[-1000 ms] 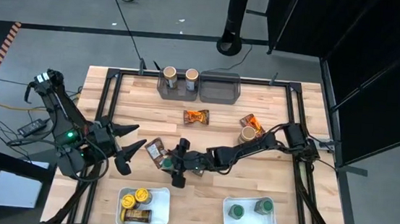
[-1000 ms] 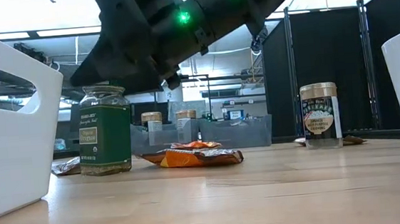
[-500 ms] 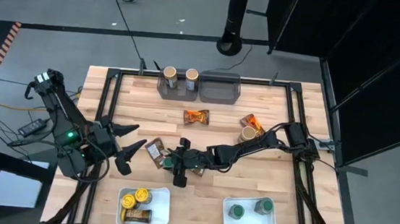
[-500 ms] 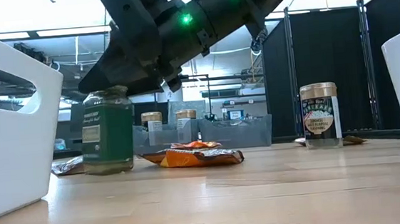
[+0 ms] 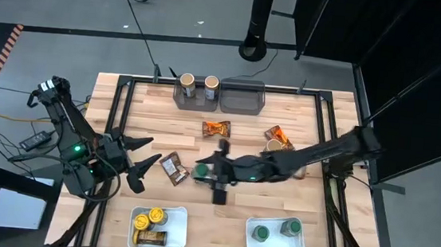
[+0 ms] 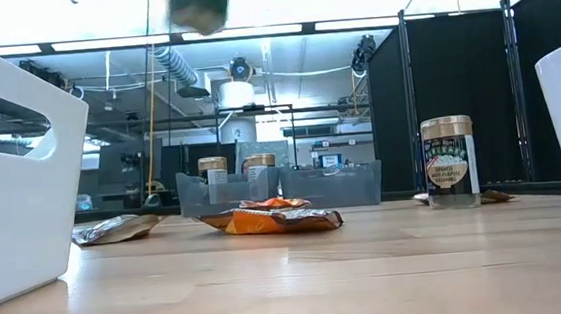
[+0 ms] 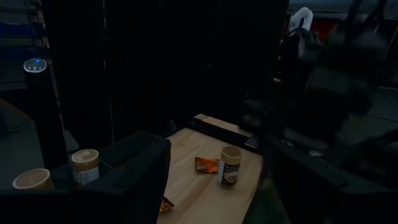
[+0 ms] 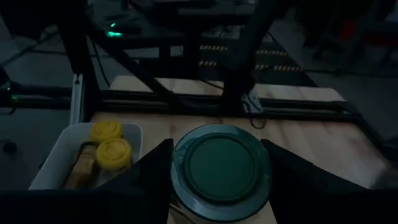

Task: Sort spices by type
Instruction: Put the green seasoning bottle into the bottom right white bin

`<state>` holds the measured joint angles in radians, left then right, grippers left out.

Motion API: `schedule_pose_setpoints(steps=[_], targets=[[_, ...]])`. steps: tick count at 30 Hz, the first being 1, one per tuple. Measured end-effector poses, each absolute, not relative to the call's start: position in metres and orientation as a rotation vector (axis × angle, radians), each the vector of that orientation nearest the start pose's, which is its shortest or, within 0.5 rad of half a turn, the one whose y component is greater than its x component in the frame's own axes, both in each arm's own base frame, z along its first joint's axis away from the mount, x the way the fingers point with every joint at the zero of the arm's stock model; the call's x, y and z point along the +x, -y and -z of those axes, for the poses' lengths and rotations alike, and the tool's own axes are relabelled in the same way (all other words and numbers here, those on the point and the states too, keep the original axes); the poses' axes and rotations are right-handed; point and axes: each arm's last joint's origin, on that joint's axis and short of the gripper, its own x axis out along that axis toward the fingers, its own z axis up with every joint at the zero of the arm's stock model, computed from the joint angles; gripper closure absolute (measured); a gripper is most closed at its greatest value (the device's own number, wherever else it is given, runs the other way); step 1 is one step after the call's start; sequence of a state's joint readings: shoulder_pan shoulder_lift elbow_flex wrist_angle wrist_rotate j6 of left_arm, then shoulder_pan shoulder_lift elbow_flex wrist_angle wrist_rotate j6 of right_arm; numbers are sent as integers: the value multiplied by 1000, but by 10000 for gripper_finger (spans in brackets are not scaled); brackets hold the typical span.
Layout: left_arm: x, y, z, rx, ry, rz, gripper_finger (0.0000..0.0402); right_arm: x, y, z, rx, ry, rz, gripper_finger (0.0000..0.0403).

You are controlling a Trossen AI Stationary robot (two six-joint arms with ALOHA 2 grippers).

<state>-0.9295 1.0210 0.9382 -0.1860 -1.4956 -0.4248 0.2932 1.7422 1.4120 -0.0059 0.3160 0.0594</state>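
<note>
My right gripper [image 5: 205, 172] is over the middle of the table, shut on a green-lidded spice jar [image 8: 221, 163]. In the low view the jar [image 6: 198, 5] shows at the top edge, high above the wood. My left gripper [image 5: 142, 165] waits open near the table's left edge. A brown packet [image 5: 172, 167] lies flat between the two grippers. An orange packet [image 5: 216, 129] and another packet [image 5: 277, 135] lie flat farther back. A tan-lidded jar [image 5: 273, 148] stands upright under my right arm. My right gripper pinches the jar's glass side just below the green lid [image 8: 186, 186], one finger [image 8: 146, 177] on each side. The fingers come roughly level from the table's right. The jar is lifted clear of the table, lid up.
A white tray [image 5: 183, 216] at the near edge holds yellow-lidded jars, one lying on its side. A second white tray [image 5: 276, 223] holds green-lidded jars. At the far edge, one grey bin [image 5: 196, 99] holds two tan-lidded jars, beside another grey bin [image 5: 243, 97].
My right gripper took hold of the green-lidded jar, which stood on the table beside the brown packet. It raised the jar clear and carried it a little toward the table's right. The right arm's elbow rose with it.
</note>
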Motion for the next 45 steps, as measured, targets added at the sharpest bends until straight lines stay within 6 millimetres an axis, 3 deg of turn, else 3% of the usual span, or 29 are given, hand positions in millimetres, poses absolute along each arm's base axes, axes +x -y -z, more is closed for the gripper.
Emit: schedule_pose_setpoints(steps=[8, 16, 27, 38, 45], targets=[[142, 142, -350, -159, 25, -569, 133, 317, -128, -364, -7, -376, 19, 195], [142, 142, -350, -158, 25, -569, 133, 251, -178, -371, 105, -472, 0, 195], [142, 142, -349, -159, 22, -562, 133, 179, -247, -340, 325, -442, 187, 195], [142, 142, -349, -158, 22, -562, 133, 155, -275, -284, 459, -557, 365, 195], [142, 142, -349, -154, 21, -562, 133, 139, -284, -266, 513, -604, 431, 195]])
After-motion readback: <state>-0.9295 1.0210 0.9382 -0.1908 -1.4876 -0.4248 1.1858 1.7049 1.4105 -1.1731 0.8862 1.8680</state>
